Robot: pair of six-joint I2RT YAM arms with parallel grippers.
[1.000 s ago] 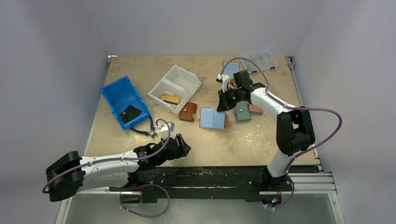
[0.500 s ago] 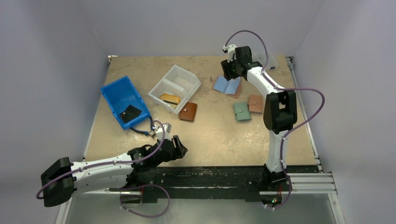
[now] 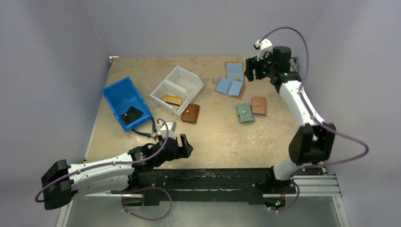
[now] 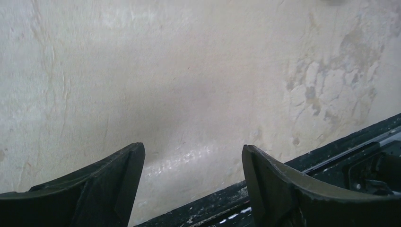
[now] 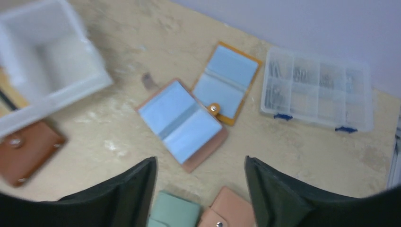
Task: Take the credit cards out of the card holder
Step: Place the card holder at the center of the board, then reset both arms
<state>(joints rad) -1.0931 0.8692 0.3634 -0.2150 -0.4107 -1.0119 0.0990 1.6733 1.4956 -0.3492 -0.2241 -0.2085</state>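
I log the pink card holder (image 5: 182, 124) and the orange card holder (image 5: 227, 82) lying open, just beside each other, far right on the table (image 3: 222, 137), their light-blue credit cards (image 5: 165, 109) apparently all unremoved in the sleeves, while the right gripper (image 5: 199, 163) above them and the left gripper (image 4: 193, 151) at the near edge both gape, empty.

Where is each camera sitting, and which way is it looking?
Top view: high above and behind the arms, looking down on the whole table; both arms show, with left tool and right tool.
Left wrist: on the left arm, looking down at tabletop by its near edge; its own fingers show.
Right wrist: on the right arm, looking down at the open pink card holder and open orange card holder; its own fingers show.
Shared: top and right wrist both see those holders.
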